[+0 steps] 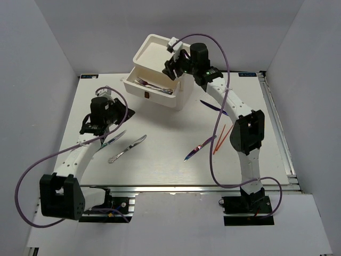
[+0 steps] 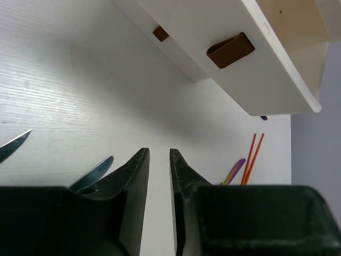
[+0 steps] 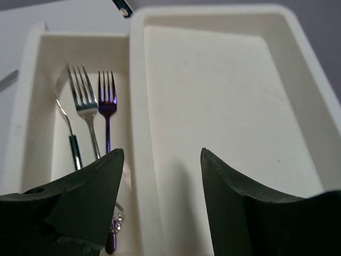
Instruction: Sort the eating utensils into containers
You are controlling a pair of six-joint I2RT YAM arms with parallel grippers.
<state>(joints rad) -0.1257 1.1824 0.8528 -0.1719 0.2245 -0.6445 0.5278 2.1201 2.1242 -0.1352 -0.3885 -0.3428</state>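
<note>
Silver fork point(image 3: 85, 101) and iridescent purple fork point(image 3: 107, 98) lie in a shallow white drawer point(image 3: 33, 106) at upper centre; right jaws gape empty above, left jaws barely parted, empty

Overhead view facing down, wrist views close, sharing drawers point(image 1: 160, 98)

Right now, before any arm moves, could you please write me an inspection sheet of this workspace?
Surface: white table, utensils scattered on it.
Job's things: drawer unit; open drawer holds silver fork, purple fork, teal-handled piece; upper drawer bare. On table: two knives, orange chopsticks, two purple-blue utensils.
Clutter: nothing seen.
Grippers: left gripper slightly parted, empty; right gripper open, empty, over the drawers.
Cables: purple cables loop along both arms.
Surroundings: plain grey walls.
</note>
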